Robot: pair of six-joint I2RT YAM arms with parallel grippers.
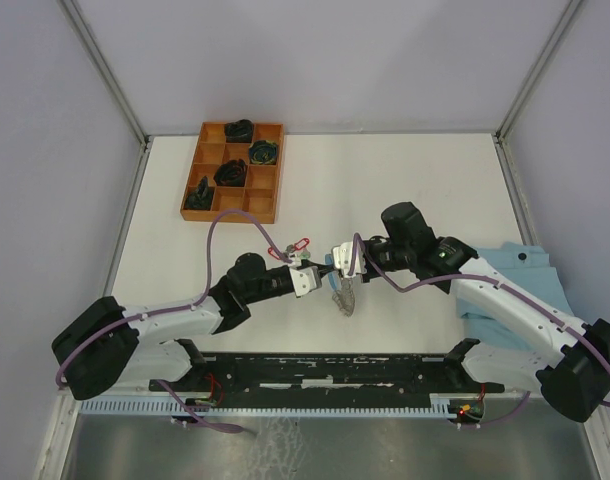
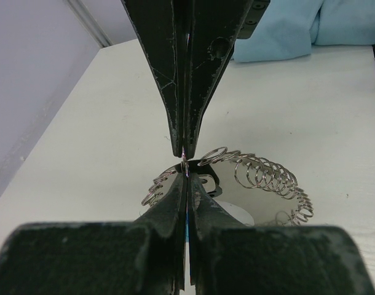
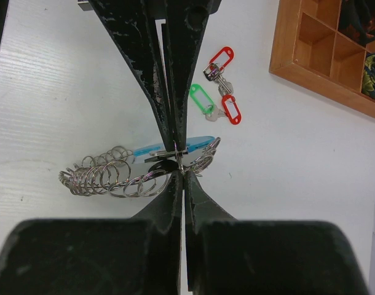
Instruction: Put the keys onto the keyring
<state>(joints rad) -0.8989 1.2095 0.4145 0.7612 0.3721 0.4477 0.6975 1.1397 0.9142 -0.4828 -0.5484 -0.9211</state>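
top cam: fixed up high behind the arm bases, looking down and forward over the whole white table (image 1: 405, 180). It's pretty far off, so everything looks small.
left wrist cam: sits right behind the left gripper (image 2: 185, 179), peering along its black fingers (image 2: 160, 215) toward the crumpled light-blue cloth (image 2: 286, 31). Super close.
right wrist cam: same deal behind the right gripper (image 3: 181, 175), but facing the other way, toward the brown wooden compartment tray (image 3: 286, 31).
wrist overlap: both stare at the coiled silver metal keyring (image 2: 267, 175) from opposite sides, and each catches the other arm's fingers coming in from the top.
top overlap: it shares the tray with the right wrist and the cloth with the left wrist.
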